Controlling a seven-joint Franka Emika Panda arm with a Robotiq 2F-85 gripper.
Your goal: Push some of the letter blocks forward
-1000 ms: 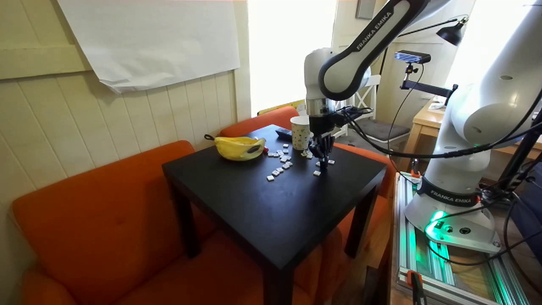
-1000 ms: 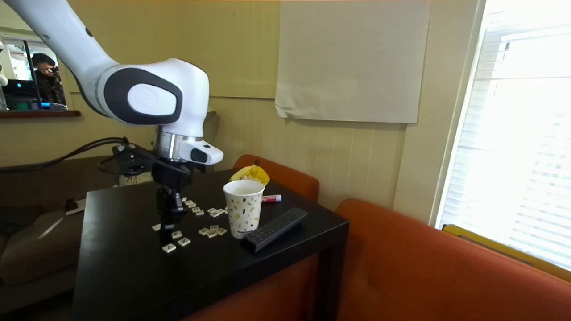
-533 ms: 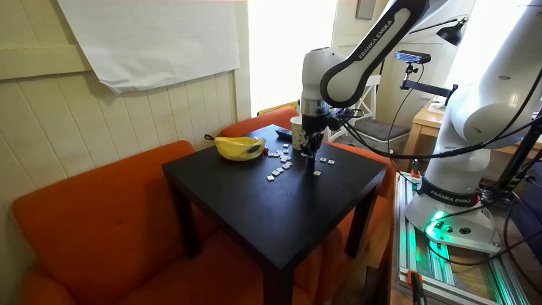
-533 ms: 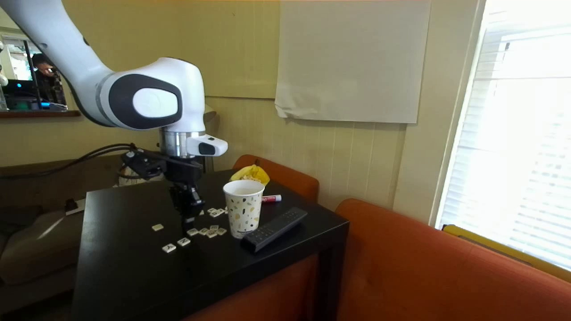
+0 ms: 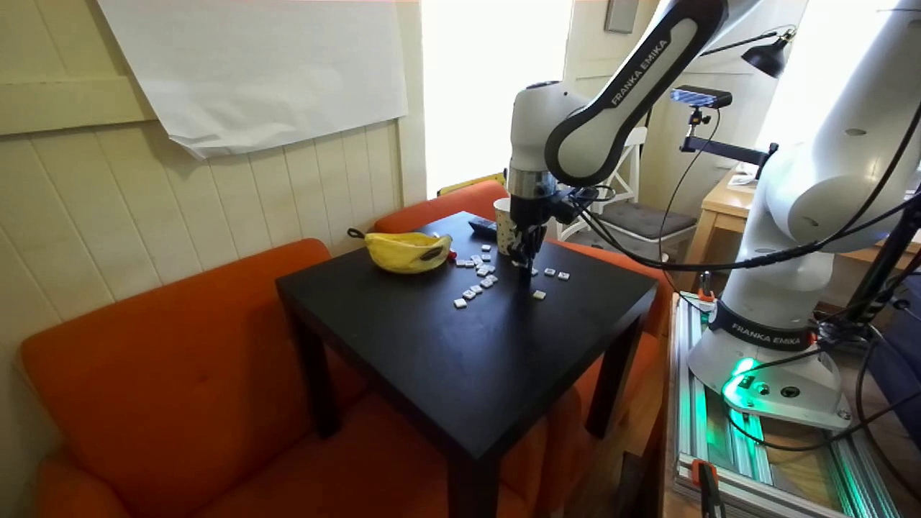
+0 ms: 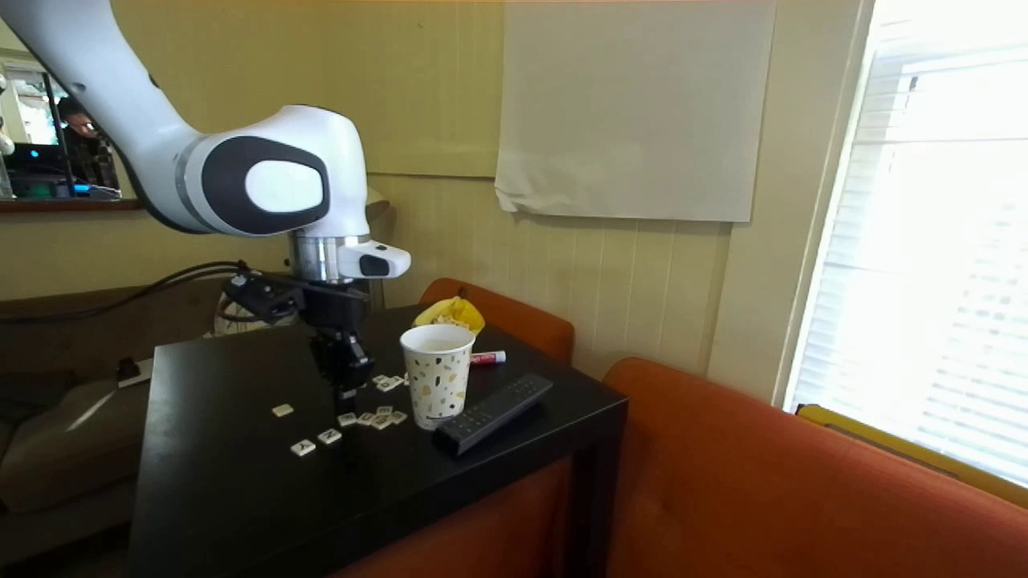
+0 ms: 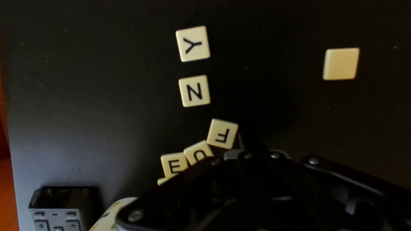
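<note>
My gripper (image 7: 252,138) is shut and empty, pointing down at the black table; it shows in both exterior views (image 5: 526,273) (image 6: 345,400). Its fingertips are right beside the F block (image 7: 222,134); I cannot tell whether they touch. The F block adjoins the U block (image 7: 197,152), with the E block (image 7: 173,164) beyond, partly hidden by the gripper. The N-like block (image 7: 194,91) and Y block (image 7: 193,44) lie apart from these. A blank-faced block (image 7: 341,64) lies alone on the fingers' other side. More white blocks (image 5: 475,289) form a scattered line.
A patterned paper cup (image 6: 438,377) stands close to the block cluster, with a black remote (image 6: 494,409) beside it. A yellow banana-shaped bowl (image 5: 406,253) and a red-and-white tube (image 6: 488,358) are farther along the table (image 5: 460,360). Table edges border the area.
My shut gripper has moved toward the cup, and the F block has slid with it from near the N-like block to the U block. In the last half second the gripper has shifted only slightly.
</note>
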